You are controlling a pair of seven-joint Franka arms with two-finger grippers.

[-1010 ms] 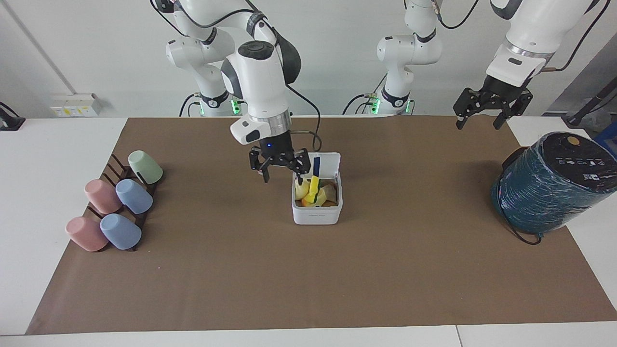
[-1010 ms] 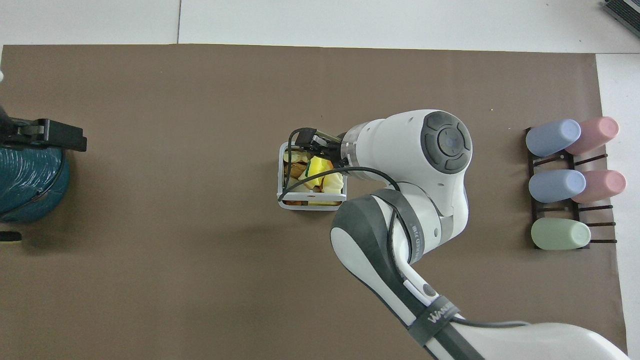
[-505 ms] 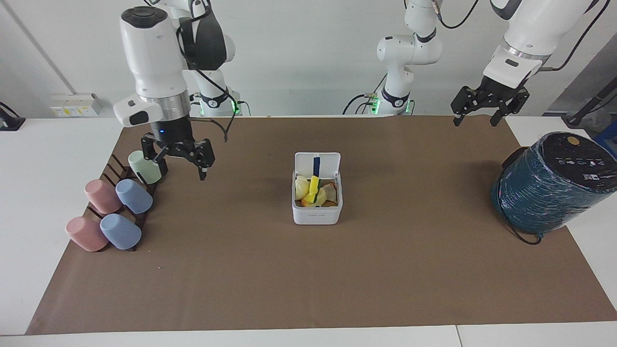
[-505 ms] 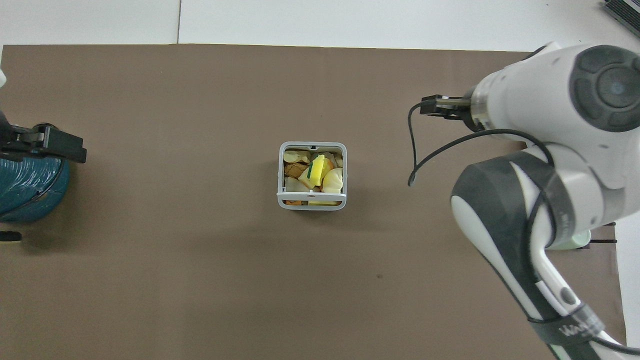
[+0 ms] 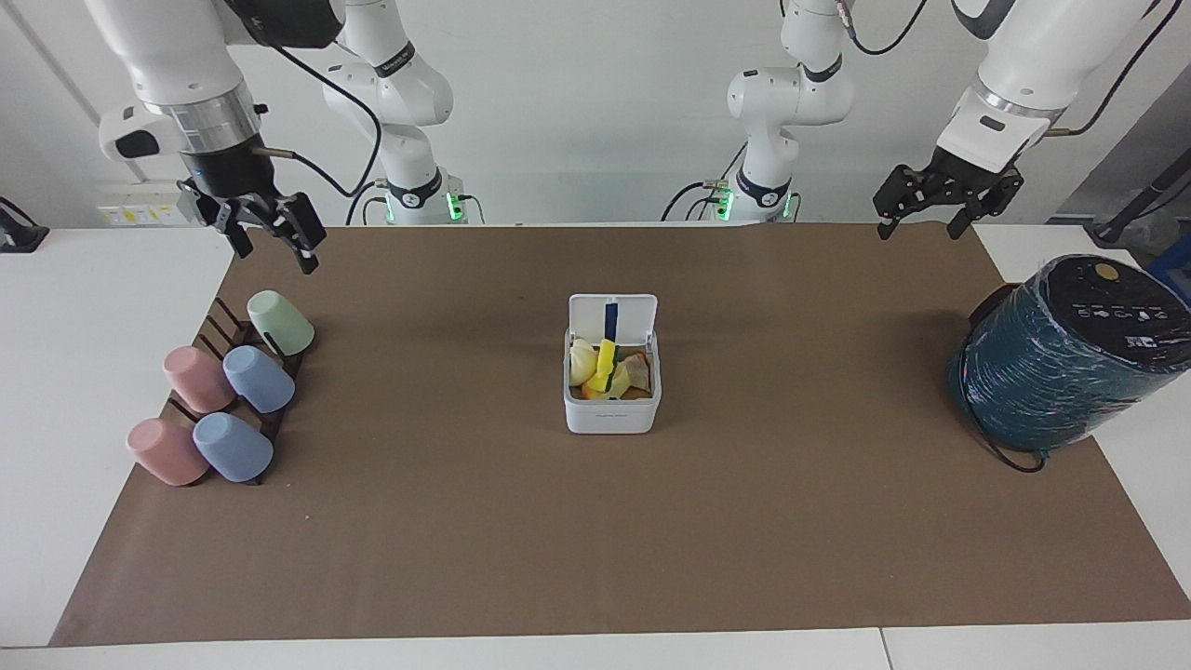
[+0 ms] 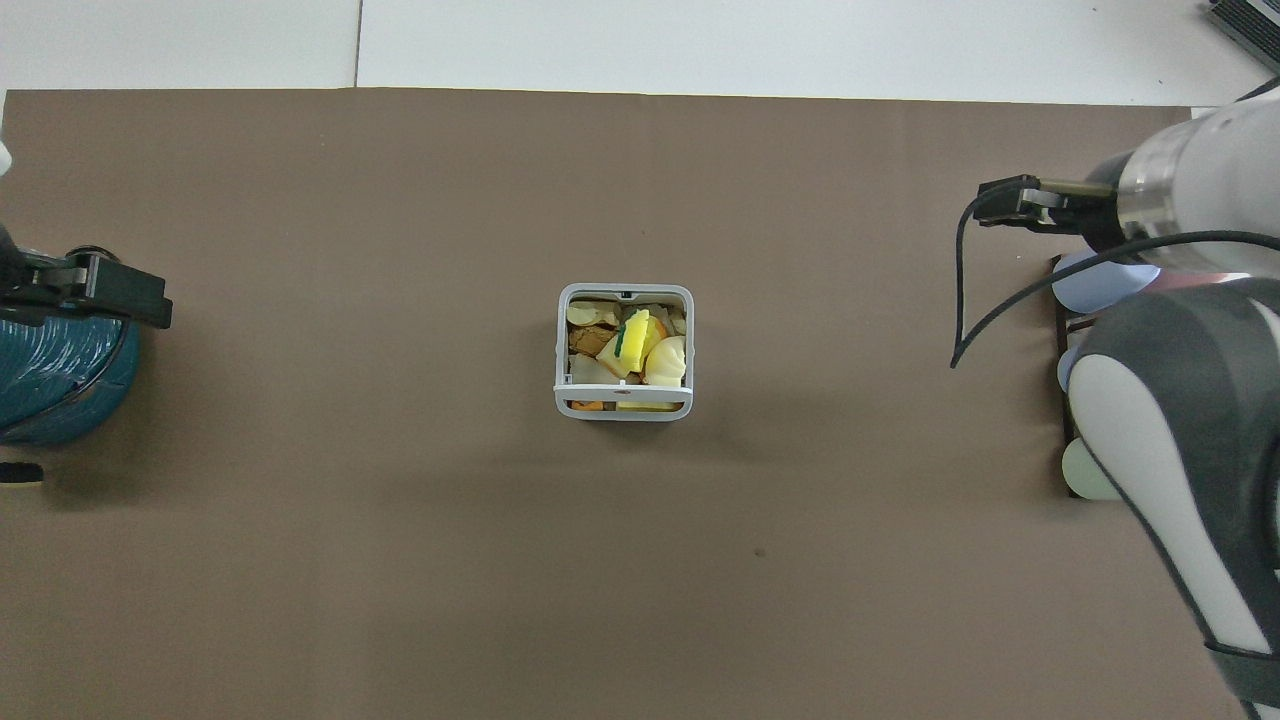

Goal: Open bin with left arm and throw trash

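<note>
The bin (image 5: 612, 409) sat in the middle of the brown mat (image 5: 595, 521) that covered most of my desk (image 5: 1144, 437), its lid (image 5: 613, 318) standing upright on the edge nearer to me. The trash (image 5: 607, 366) lay inside it, filling the box: yellow and cream pieces heaped together with some orange-brown bits underneath, though I could not separate every piece in the pile.

My right gripper (image 5: 270, 233) hung in the air over the corner of the mat at the right arm's end of the desk, above the rack of cups (image 5: 228, 395). Its fingers were spread apart and held nothing. My left gripper (image 5: 935, 207) hung over the mat's edge at the left arm's end, also spread wide and empty, well apart from the bin.

The rack carried five cups lying on their sides: one pale green, two blue, two pink. At the left arm's end stood a big dark-teal wrapped cylinder (image 5: 1070, 358), partly on the mat and partly on the bare white desk, with a dark cable curling at its foot.

Around the mat the desk was white, and a plain pale wall rose past the arm bases, with a socket strip (image 5: 144, 203) low on it near the right arm's end.
</note>
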